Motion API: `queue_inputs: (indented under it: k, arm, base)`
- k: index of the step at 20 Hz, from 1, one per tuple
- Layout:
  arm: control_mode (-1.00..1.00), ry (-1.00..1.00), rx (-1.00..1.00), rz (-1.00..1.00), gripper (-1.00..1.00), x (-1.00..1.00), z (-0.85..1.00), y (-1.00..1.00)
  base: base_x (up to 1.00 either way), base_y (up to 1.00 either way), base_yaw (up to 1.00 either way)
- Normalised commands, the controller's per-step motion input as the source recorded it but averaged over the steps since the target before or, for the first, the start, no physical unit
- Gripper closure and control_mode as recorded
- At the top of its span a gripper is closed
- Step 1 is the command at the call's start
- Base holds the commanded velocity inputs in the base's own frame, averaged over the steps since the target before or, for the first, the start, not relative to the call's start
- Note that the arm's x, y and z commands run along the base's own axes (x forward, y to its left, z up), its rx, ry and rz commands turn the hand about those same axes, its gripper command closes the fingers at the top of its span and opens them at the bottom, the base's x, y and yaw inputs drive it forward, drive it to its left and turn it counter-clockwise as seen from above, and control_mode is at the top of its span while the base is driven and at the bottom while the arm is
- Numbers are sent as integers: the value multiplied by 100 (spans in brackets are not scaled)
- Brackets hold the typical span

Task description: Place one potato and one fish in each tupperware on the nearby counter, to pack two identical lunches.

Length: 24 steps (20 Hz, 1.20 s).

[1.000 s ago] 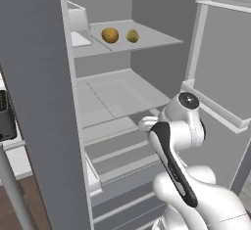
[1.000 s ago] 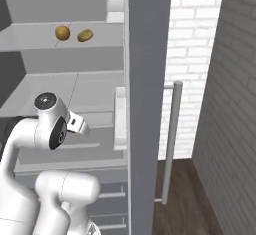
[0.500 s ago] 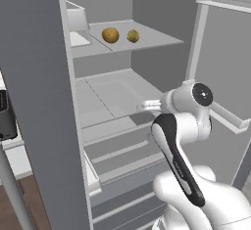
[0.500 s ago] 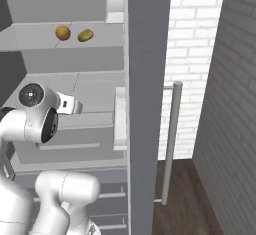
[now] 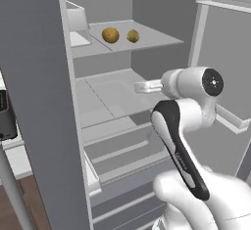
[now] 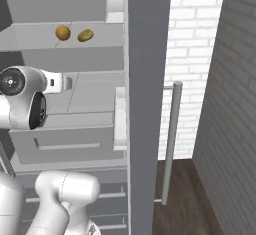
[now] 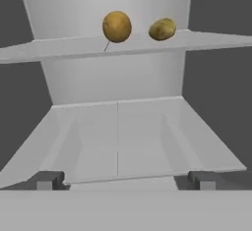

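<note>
Two potatoes lie side by side on the upper fridge shelf: a rounder orange-brown potato [image 5: 111, 34] [image 6: 62, 32] [image 7: 116, 26] and a smaller olive-brown potato [image 5: 133, 36] [image 6: 85, 35] [image 7: 162, 29]. My gripper [image 5: 140, 86] [image 6: 64, 82] [image 7: 125, 180] is open and holds nothing. It points level into the fridge just above the middle shelf [image 7: 118, 136], below the potatoes and short of them. The fish, the tupperware and the counter are out of view.
A white bin [image 5: 76, 21] [image 6: 115, 1] is fixed to the inside of a fridge door. Drawers [image 5: 122, 148] sit under the middle shelf. The open fridge door [image 5: 230, 53] with its door tray is at my right; another door panel [image 6: 145, 104] and its handle [image 6: 170, 129] stand close.
My arm has lifted and swung the hand forward, so the gripper now reaches into the fridge over the middle shelf. The jaws stay open. The potatoes have not moved.
</note>
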Motion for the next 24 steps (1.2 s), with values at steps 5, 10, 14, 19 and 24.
queue_inputs:
  k: [5,10,14,19,24]
  arm:
    - [-100,18,0,-3,-100,-100,100,-51]
    - [-100,1,0,0,-100,15,100,12]
    - [-100,0,3,0,-100,100,99,45]
    - [-100,1,1,2,-100,62,-9,26]
    - [-100,-1,0,0,-100,100,-47,14]
  base:
    - [0,0,0]
    - [0,0,0]
    - [0,0,0]
    - [0,0,0]
    - [0,0,0]
